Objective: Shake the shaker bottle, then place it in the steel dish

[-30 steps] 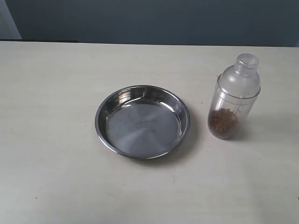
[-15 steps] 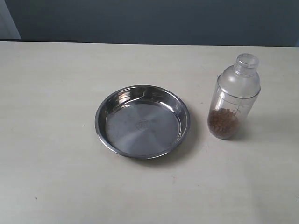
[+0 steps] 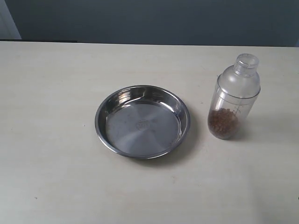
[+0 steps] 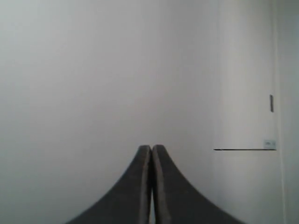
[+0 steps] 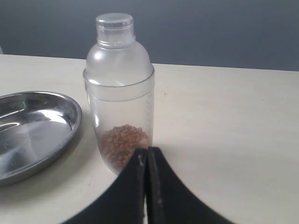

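The shaker bottle (image 3: 233,100) stands upright on the table, clear plastic with a frosted dome, a small round cap and brown granules at its bottom. To its left lies the steel dish (image 3: 142,121), round, shiny and with nothing in it. Neither gripper shows in the exterior view. In the right wrist view my right gripper (image 5: 147,150) is shut and holds nothing, its tips just in front of the shaker bottle (image 5: 119,88), with the steel dish (image 5: 37,128) beside it. My left gripper (image 4: 151,148) is shut on nothing, facing a plain pale surface.
The pale table (image 3: 51,93) runs back to a dark blue-grey wall (image 3: 154,21). In the left wrist view a thin dark line (image 4: 238,149) and a small dark mark (image 4: 271,103) break the pale surface.
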### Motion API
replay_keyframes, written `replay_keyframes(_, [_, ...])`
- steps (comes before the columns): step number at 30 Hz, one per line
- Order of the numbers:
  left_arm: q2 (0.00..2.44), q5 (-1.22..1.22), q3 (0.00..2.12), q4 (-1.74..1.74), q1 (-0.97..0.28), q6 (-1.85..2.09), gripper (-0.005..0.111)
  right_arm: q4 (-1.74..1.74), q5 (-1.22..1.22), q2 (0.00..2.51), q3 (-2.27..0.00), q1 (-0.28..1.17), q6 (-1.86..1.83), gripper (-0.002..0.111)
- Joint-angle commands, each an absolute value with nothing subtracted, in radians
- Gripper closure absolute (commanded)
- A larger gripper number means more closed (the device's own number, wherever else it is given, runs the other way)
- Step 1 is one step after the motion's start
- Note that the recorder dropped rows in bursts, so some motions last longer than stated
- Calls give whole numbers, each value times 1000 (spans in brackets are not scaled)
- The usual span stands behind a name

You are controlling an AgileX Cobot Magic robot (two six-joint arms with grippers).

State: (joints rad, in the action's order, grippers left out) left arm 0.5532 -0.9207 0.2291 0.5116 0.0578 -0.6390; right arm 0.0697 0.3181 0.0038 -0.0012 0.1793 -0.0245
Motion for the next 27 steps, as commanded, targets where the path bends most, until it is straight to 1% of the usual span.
replay_keyframes(1, [765,-1071,336,636,49,-651,106,65,305,0,0,179,-26,109])
replay_keyframes(6, [992,-1131,450,753,49,-718,106,65,305,0,0,179,-26,109])
replay_keyframes(8, [1073,-1153,488,824,47,-796,98,65,305,0,0,179,-26,109])
replay_keyframes(9, [1143,-1187,514,873,47,-832,85,65,305,0,0,179,-26,109])
replay_keyframes(10, [1174,-1216,525,876,47,-832,75,65,305,0,0,179,-26,109])
replay_keyframes(11, [1223,-1221,539,850,47,-830,55,65,305,0,0,179,-26,109])
replay_keyframes(12, [1246,-1221,550,838,47,-832,43,65,305,0,0,179,-26,109])
replay_keyframes(13, [1282,-1221,573,842,45,-838,26,65,305,0,0,179,-26,109])
replay_keyframes(14, [1300,-1221,582,853,34,-849,24,65,305,0,0,179,-26,109])
replay_keyframes(16, [1342,-1174,600,927,-30,-843,25,65,305,0,0,179,-26,109])
replay_keyframes(17, [1376,-1135,608,965,-97,-750,25,65,305,0,0,179,-26,109])
replay_keyframes(20, [1464,-1160,610,902,-219,-524,26,65,305,0,0,179,-26,109])
replay_keyframes(23, [1559,-1189,629,815,-271,-514,25,65,305,0,0,179,-26,109])
replay_keyframes(27, [1664,-1189,688,779,-326,-519,16,65,305,0,0,179,-26,109])
